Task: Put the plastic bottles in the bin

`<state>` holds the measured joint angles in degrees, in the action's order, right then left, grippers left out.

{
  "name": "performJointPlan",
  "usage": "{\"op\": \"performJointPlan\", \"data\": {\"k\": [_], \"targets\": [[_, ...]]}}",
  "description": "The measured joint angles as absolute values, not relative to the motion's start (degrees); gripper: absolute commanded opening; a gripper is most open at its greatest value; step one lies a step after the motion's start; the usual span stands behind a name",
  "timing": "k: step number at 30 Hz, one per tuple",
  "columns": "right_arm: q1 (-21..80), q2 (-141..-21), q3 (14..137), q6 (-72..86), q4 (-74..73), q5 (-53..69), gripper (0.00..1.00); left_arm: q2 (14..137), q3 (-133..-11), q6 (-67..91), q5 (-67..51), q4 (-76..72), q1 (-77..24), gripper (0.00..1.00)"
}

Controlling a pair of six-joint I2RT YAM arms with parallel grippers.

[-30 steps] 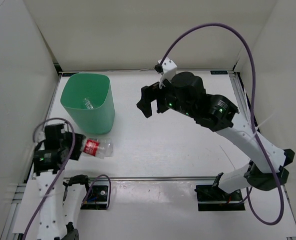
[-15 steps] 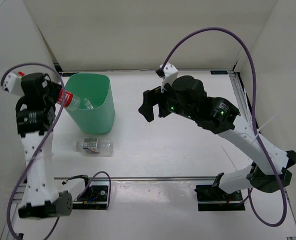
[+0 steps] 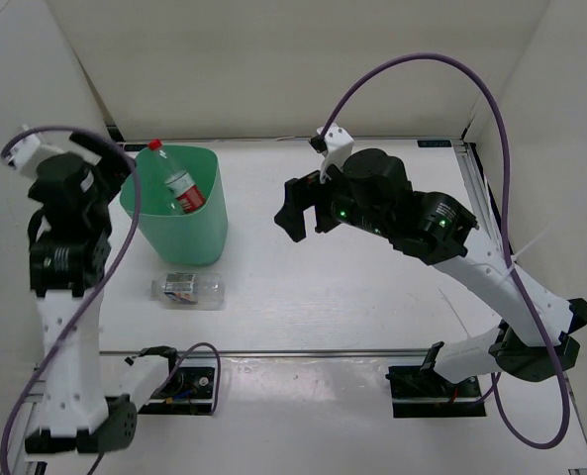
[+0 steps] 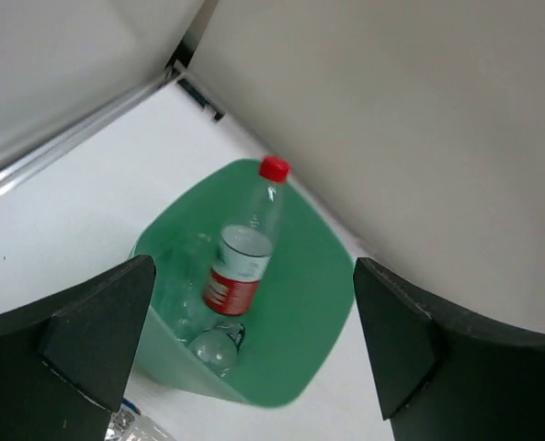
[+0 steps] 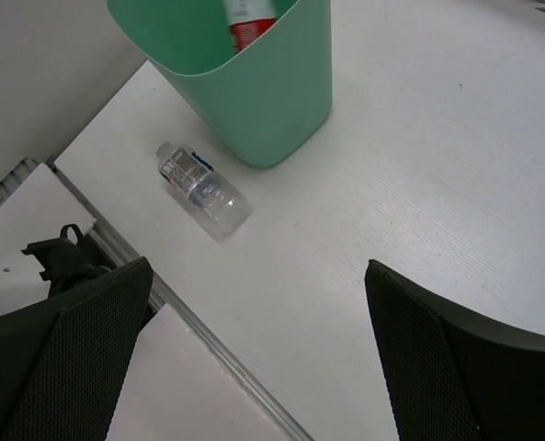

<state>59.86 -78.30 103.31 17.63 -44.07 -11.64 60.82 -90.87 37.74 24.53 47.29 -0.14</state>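
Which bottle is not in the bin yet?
The clear bottle lying on its side on the table beside the bin; the red-capped bottle leans inside the bin.

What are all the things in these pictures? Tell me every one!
Bin: one, mint green, far left of the table.
Red-labelled bottle: one, clear with a red cap, leaning inside the bin, cap by the far rim.
Clear bottles: at least one, at the bottom of the bin; exact count unclear.
Dark-labelled bottle: one, clear, lying on the table in front of the bin.
Table: one, white.
Cables: two, purple, one per arm.
Left gripper: open, empty, raised beside the bin.
Right gripper: open, empty, over mid-table.
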Motion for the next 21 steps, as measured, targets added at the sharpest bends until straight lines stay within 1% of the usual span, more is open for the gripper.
{"op": "performJointPlan", "data": {"k": [1,3,5,8,11,15,21], "targets": [[59.86,-78.30,103.28,17.61,-44.10,-11.62,1.00,59.00,-90.72,37.56,24.53,47.40,-0.14,1.00],[59.72,-78.30,103.22,17.61,-44.12,-11.60,1.00,50.87,-88.38,38.37,24.51,47.24,-0.14,1.00],[59.70,-78.30,103.13,17.63,-44.21,-11.38,1.00,42.15,-82.08,41.60,23.94,47.86,-0.14,1.00],[59.29,-78.30,102.48,17.74,-44.31,-10.68,1.00,29.21,-68.62,49.43,21.56,50.85,-0.12,1.00],[59.20,-78.59,102.19,17.85,-45.30,-9.63,1.00,21.23,-52.82,56.97,17.67,54.59,-0.12,1.00],[59.09,-79.00,102.21,17.85,-45.52,-7.73,1.00,18.02,-36.77,62.87,14.02,56.38,-0.32,1.00],[59.09,-80.27,102.76,17.82,-46.89,-5.65,1.00,19.44,-24.84,67.75,9.80,48.82,-0.51,1.00]]}}
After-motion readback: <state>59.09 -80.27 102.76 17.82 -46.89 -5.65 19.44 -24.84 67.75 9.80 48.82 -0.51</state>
